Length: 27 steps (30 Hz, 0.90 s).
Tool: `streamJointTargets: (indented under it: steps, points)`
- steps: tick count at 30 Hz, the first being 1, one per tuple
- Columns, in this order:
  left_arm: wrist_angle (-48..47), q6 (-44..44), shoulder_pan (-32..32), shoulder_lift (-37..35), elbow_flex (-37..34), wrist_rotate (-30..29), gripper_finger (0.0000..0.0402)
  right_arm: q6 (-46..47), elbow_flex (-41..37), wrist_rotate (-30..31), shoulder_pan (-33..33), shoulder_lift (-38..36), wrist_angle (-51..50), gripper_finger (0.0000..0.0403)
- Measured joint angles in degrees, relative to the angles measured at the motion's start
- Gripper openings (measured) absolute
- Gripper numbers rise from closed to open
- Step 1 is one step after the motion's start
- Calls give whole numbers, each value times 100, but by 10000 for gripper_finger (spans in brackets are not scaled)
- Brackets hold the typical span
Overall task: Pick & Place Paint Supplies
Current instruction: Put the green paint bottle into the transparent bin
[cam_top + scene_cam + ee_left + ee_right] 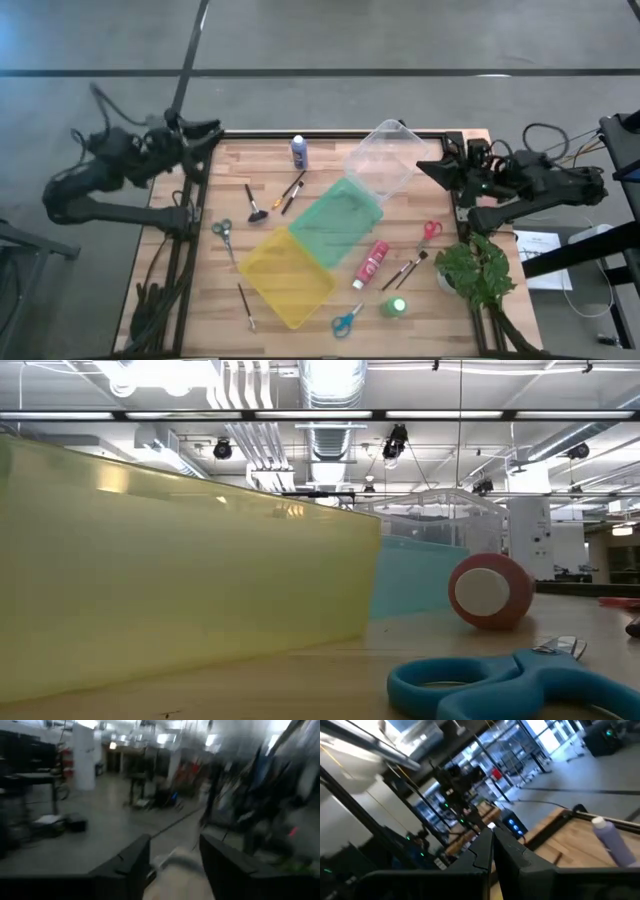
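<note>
Nearest the front edge of the counter (400, 215) there's the blue scissors (347, 320) and the green bottle (394, 306), with 1 brush (246, 306) beside the yellow bin (286, 276); mid-counter, the pink-red bottle (371, 263) lies by the green bin (336, 222), red scissors (430, 232) to its right, grey scissors (223, 232) on the left; further back, 3 brushes (292, 191) and the blue-purple bottle (299, 152) standing near the clear bin (384, 158); left gripper (208, 135) is off the far left corner, fingers (131, 865) apart and empty; right gripper (428, 166) is at the far right corner, fingers (485, 851) closed on nothing.
</note>
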Motion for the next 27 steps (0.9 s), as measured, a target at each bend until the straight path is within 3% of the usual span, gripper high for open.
streamJointTargets:
  steps: [6, 11, 18, 23, 27]
  points:
    - [-3211, 244, 2, 1790, 2502, -599, 267, 7, 682, -1, 0, 249, -823, 13]
    - [-5016, 239, 0, 2899, 3641, -530, 302, 117, 1123, -237, 0, 543, -1511, 13]
    - [-5225, 322, -410, 3563, 3787, 1532, 308, 484, 1773, -1265, 0, 1127, -2351, 13]
    - [-5220, 395, -1094, 3762, 3760, 1664, 308, 752, 2274, -2612, 18, 1677, -2788, 13]
    - [-5084, 298, -1459, 3748, 3759, 1373, 308, 471, 2810, -3626, 174, 2198, -2765, 13]
